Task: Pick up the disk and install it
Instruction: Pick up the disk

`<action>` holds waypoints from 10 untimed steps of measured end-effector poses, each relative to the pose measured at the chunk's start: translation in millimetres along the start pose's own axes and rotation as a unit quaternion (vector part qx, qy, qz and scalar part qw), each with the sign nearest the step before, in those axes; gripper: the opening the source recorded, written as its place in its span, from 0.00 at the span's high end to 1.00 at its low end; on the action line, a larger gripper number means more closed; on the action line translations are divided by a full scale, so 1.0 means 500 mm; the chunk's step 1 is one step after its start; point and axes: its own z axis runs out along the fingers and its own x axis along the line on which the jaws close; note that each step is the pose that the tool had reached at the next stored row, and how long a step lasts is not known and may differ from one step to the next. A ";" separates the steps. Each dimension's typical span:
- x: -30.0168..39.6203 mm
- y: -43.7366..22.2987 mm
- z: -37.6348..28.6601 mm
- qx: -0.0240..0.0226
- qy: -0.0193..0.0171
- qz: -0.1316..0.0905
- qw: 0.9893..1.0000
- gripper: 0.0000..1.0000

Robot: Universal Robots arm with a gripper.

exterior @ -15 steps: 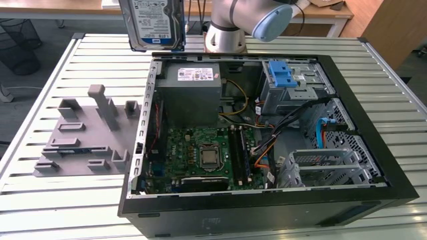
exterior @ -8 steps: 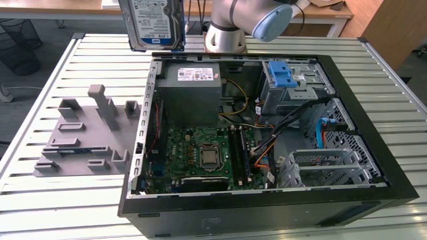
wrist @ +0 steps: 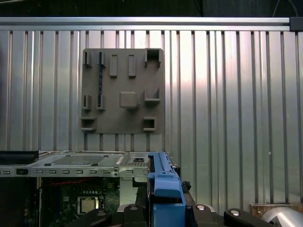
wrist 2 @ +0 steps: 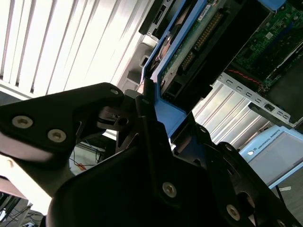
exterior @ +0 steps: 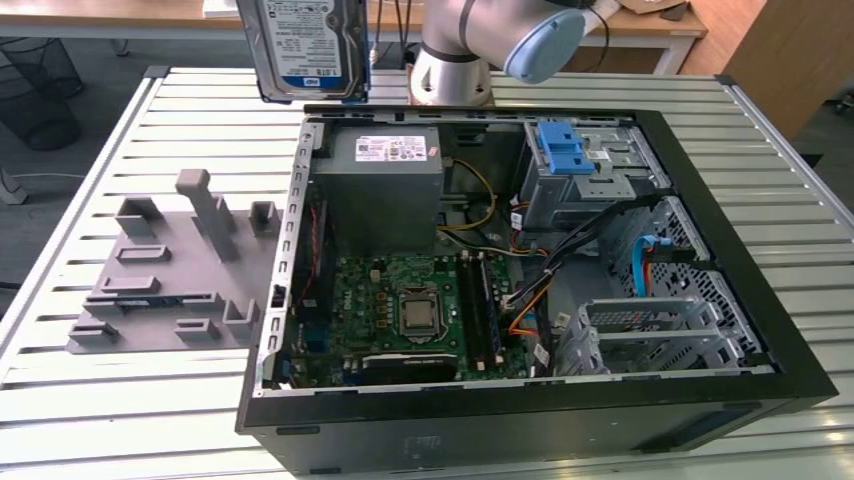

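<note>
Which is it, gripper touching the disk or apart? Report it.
Touching. In the second wrist view the gripper is clamped on the disk by its blue carrier frame, with no gap.

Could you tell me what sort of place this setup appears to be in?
Probably a robotics lab or test workshop. A robot arm holds the disk aloft, and an open computer case and a grey fixture plate sit on a slatted metal table.
</note>
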 end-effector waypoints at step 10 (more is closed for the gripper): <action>0.000 -0.009 0.000 0.000 0.000 0.000 1.000 0.63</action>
